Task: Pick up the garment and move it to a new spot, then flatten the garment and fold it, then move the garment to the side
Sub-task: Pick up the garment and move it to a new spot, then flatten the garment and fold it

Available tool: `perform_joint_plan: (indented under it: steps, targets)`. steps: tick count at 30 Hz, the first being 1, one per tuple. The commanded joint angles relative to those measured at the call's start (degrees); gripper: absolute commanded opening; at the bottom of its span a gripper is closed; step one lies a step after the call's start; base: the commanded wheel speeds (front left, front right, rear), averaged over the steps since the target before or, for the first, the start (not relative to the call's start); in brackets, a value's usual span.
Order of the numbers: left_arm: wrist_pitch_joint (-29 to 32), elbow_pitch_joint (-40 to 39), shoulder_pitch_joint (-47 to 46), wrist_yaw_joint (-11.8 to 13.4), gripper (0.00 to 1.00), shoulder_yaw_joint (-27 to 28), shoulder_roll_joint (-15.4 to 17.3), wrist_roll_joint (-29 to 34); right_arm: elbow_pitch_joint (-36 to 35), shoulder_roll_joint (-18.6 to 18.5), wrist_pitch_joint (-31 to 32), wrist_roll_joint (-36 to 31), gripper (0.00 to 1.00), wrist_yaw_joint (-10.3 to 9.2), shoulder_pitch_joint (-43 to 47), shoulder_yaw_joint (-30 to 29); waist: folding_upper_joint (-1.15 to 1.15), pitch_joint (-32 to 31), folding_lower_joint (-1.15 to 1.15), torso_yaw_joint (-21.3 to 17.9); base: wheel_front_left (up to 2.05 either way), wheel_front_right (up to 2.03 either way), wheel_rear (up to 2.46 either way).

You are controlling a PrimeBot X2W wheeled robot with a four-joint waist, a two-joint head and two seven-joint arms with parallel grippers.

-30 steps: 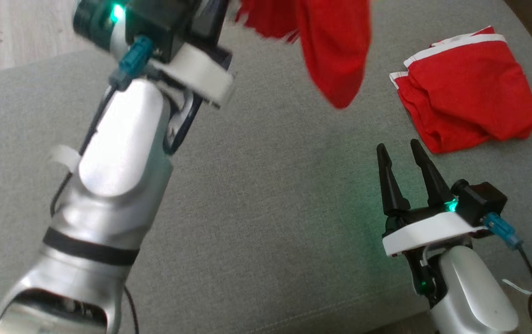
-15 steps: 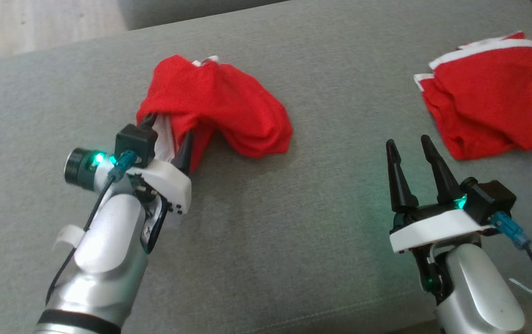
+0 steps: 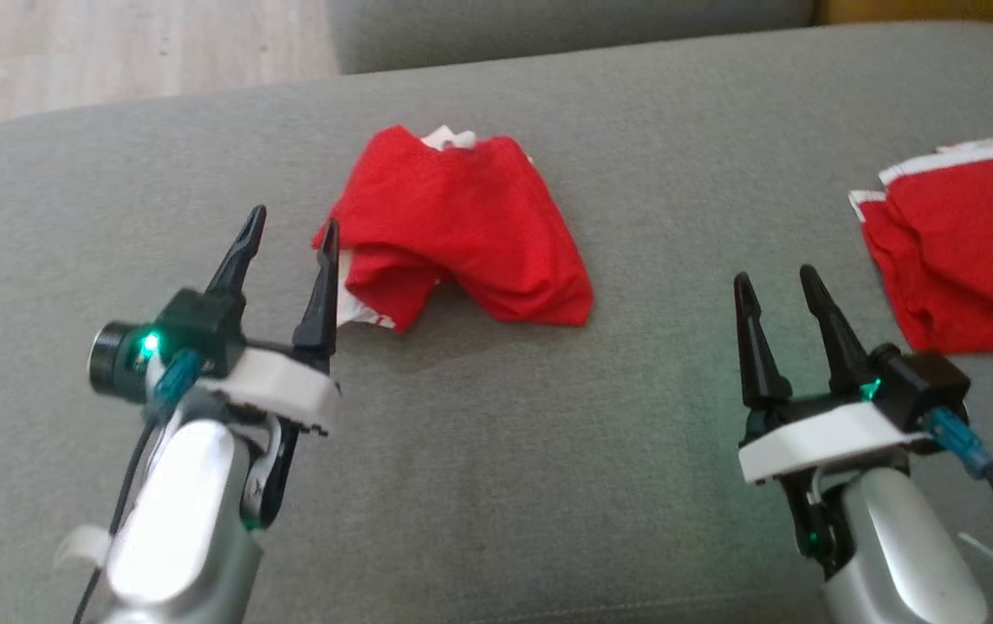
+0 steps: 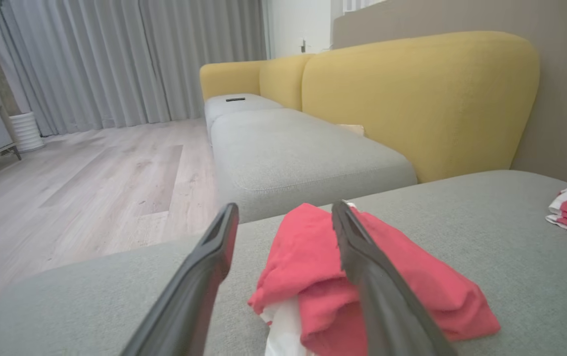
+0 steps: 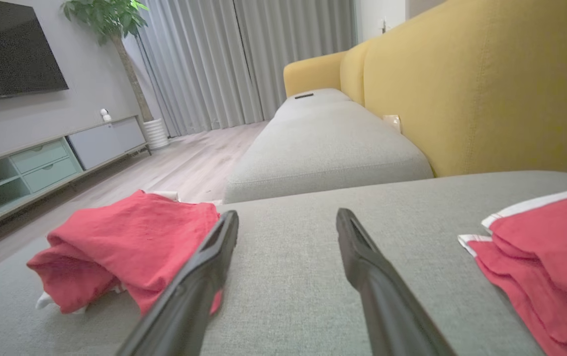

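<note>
A crumpled red garment [image 3: 462,234] with white trim lies in a heap on the grey cushion [image 3: 496,451], a little left of the middle. The left wrist view has that garment [image 4: 308,257] just beyond the fingers, and the right wrist view has it [image 5: 125,242] at the left. My left gripper [image 3: 293,230] stands open just left of the heap, its right fingertip close to the cloth, nothing held. My right gripper [image 3: 775,282] is open over bare cushion at the lower right, apart from any cloth.
A second red garment [image 3: 964,260] with white stripes lies folded at the right edge of the cushion. Beyond the cushion run another grey seat [image 4: 303,148] and yellow backrests [image 4: 427,99]. Wooden floor [image 3: 115,43] lies past the far left edge.
My left gripper carried the red garment down from the air, let it go on the cushion and drew back from it, open. The head camera has shifted. The right gripper stayed open.
</note>
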Motion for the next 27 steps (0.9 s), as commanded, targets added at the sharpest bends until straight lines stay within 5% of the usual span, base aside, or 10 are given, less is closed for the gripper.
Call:
perform_joint_plan:
  steps: [1,15,27]
  targets:
    - [-0.44,-3.59,-0.69,0.27,1.00,2.76,1.45,-0.06,-1.50,-0.05,-0.58,-0.50,1.00,-0.05,-0.01,1.06,0.00,-1.01,0.00,1.20,0.00,0.00,0.00]
    - [-0.44,-14.09,13.59,0.43,1.00,7.99,-2.91,-0.84,-2.44,-0.05,0.11,-0.41,1.00,-0.05,2.75,-0.01,0.00,-2.83,0.00,3.30,0.00,0.00,0.00]
    - [-0.45,-14.37,13.68,-0.98,1.00,9.05,-4.17,0.01,-3.30,-0.05,0.57,-0.59,1.00,-0.05,2.51,-0.09,0.00,-1.65,0.00,3.70,0.00,0.00,0.00]
